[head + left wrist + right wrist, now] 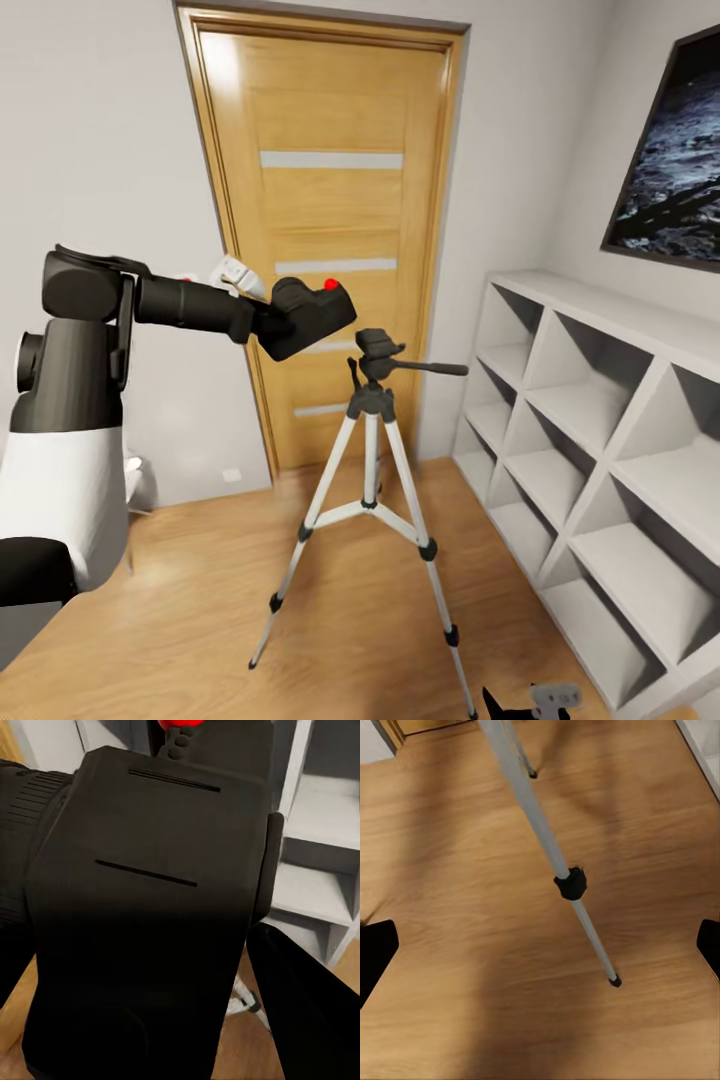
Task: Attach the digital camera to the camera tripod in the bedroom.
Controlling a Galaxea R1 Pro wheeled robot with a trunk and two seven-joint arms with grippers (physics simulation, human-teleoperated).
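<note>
Logging item one: the digital camera [308, 316], a matte-black boxy body with a round red button on top, tilted, held in the air in front of the oak door [330, 200] and just up and left of the tripod head. From my left wrist view the digital camera [150, 922] shows two thin slots across its flat face and a ribbed lens barrel at one side. Item two: the camera tripod [370, 480], standing upright on the wood floor [200, 620] with three silver-white legs spread, black joints and feet, black head and a long pan handle pointing toward the white cube shelving [600, 440]. Item three: my left arm, raised with the forearm reaching level across toward the door; the left gripper [150, 1020] is clamped on the camera, one dark finger [307, 1012] visible alongside the body. Item four: my right gripper [540, 945], held low over the floor, fingertips spread wide and holding nothing, one tripod leg [556, 862] beneath it.
</note>
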